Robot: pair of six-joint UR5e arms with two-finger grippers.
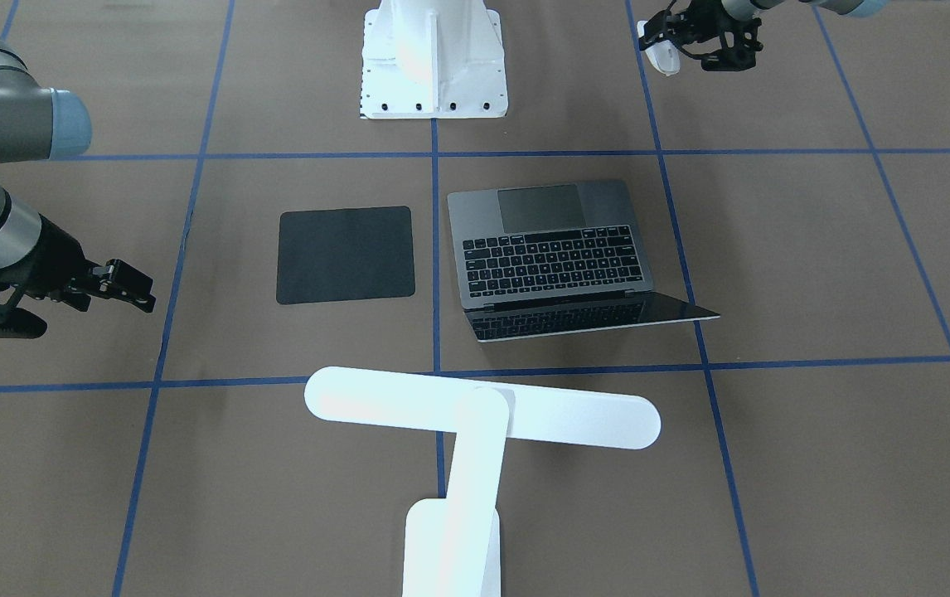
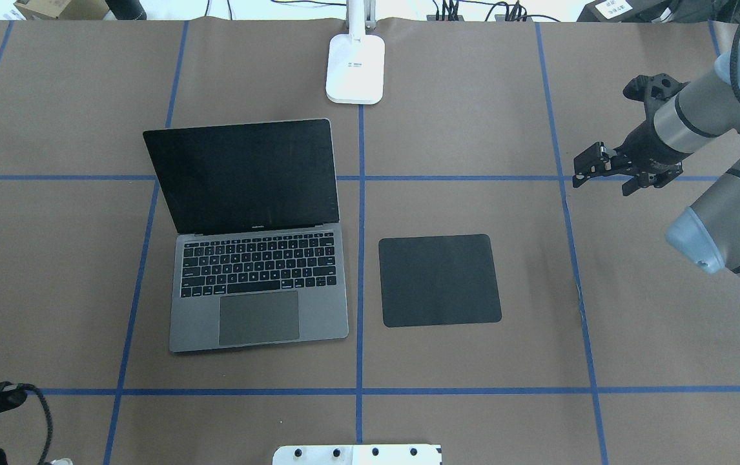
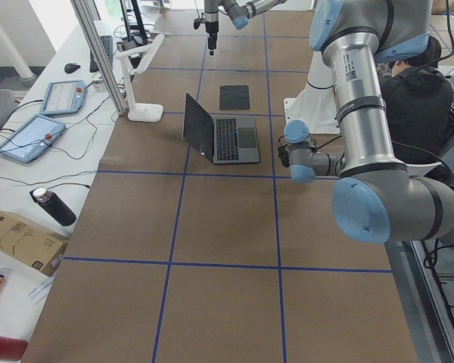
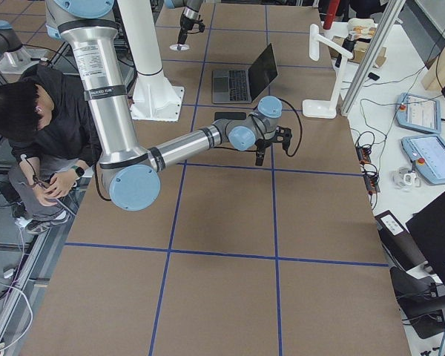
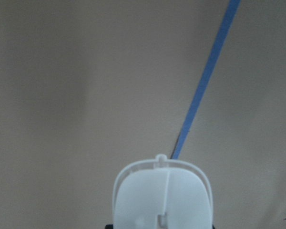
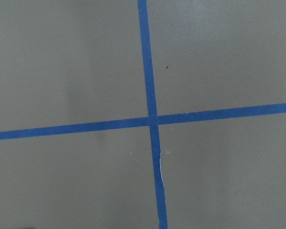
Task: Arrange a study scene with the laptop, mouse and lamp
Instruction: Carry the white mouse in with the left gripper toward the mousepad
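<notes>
Overhead exterior: laptop (image 2: 260,284) open, lamp (image 2: 355,68) standing behind it. My left gripper (image 1: 667,41) clamps the mouse (image 5: 163,200), not yet on the mat (image 2: 440,279). Right gripper (image 2: 586,169) carries nothing; can't tell its jaw state.

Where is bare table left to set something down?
Bare: the black mat and the table right of it, toward the right hand; also the strip between laptop and pedestal. Crowded: between laptop and mat, and by the lamp base.

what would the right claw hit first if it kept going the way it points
Probably the bare table by a blue tape crossing; the right claw points down, with nothing under it.
</notes>
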